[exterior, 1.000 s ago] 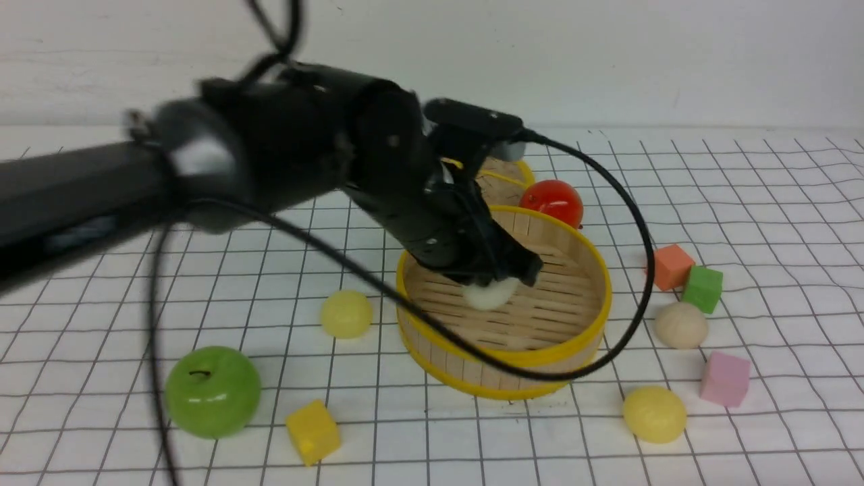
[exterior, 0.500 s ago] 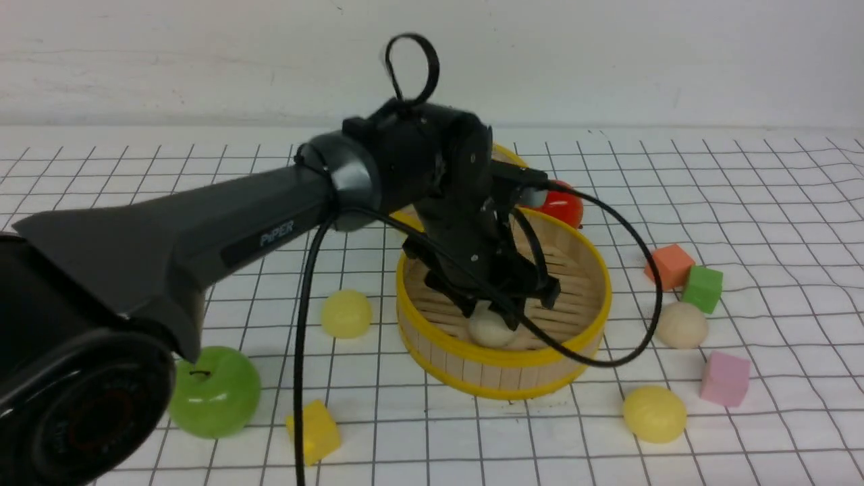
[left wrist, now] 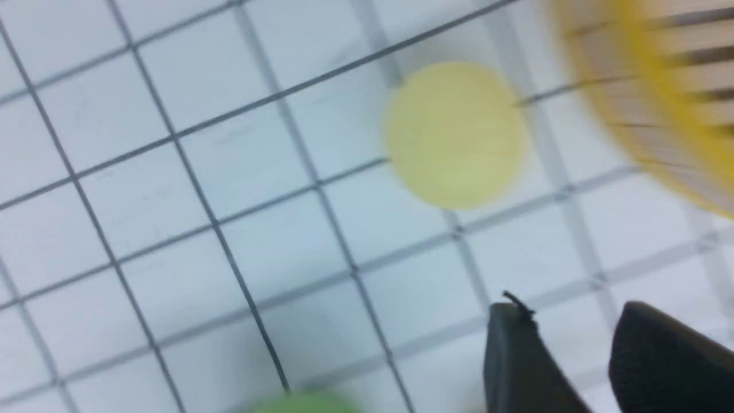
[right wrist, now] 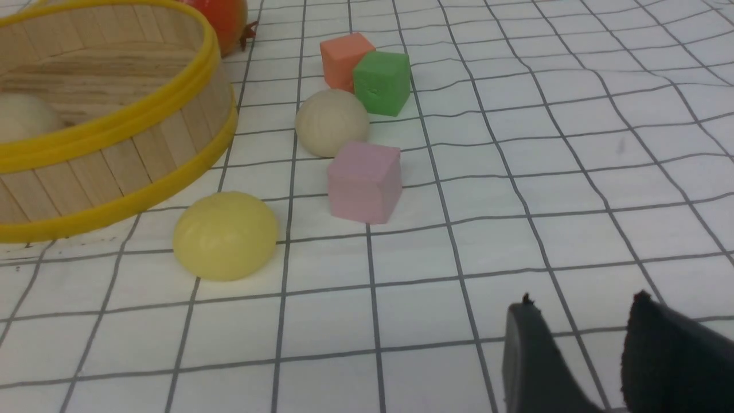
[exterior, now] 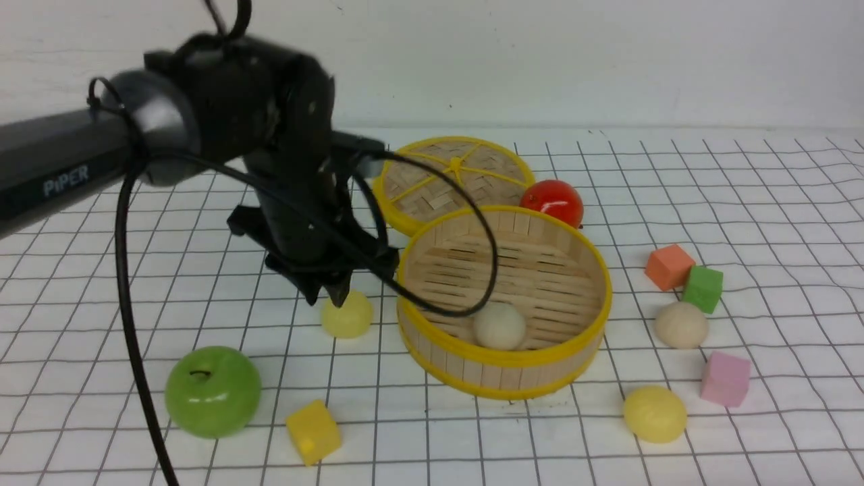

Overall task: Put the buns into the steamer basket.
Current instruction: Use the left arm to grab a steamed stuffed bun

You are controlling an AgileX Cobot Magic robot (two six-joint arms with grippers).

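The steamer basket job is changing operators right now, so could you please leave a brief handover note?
Left hand: open, empty, close above the left yellow bun, not gripping it.
Right hand: open, empty, out of the front view.
Done: one beige bun lies in the steamer basket.
Left: three buns on the table: the left yellow bun left of the basket, the right beige bun by the green cube, and the front yellow bun off the basket's front right.
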